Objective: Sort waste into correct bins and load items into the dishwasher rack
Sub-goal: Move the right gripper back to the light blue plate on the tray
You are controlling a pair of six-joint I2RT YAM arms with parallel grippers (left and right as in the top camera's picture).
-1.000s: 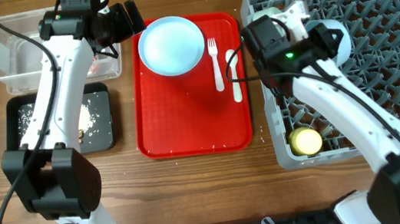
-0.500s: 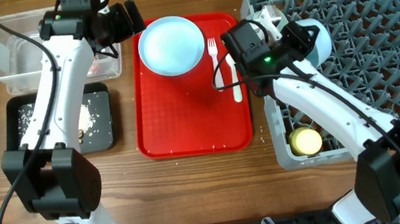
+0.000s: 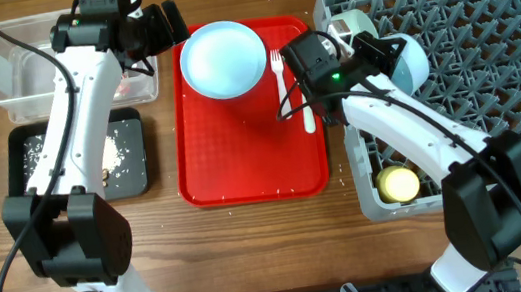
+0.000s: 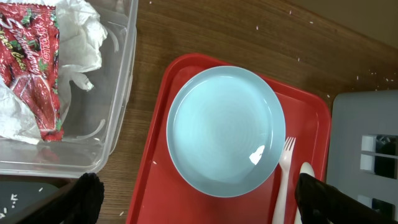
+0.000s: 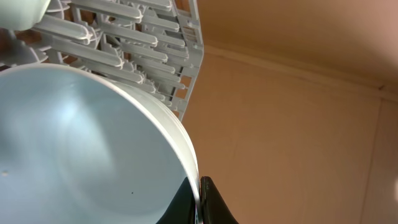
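The pale blue plate [image 3: 222,60] lies on the red serving tray, also in the left wrist view [image 4: 225,130]. My left gripper [image 3: 167,24] hovers open and empty just left of the plate. My right gripper [image 3: 382,57] is shut on the rim of a pale blue bowl [image 3: 408,64], holding it tilted over the left side of the grey dishwasher rack [image 3: 495,85]; the pinch shows in the right wrist view [image 5: 199,199]. A pale green cup [image 3: 351,25] and the yellow cup [image 3: 397,184] sit in the rack. The white fork [image 3: 280,83] and spoon [image 3: 306,100] lie on the tray.
The clear tub [image 3: 21,92] at the back left holds the red wrapper [image 4: 31,62] and white napkin [image 4: 78,31]. The black tray [image 3: 16,163] in front of it holds crumbs. The red tray [image 3: 253,167] lies between the bins and the rack.
My right arm has swung left with the bowl, bringing it from further inside the rack toward the rack's left edge. The left arm has not moved.
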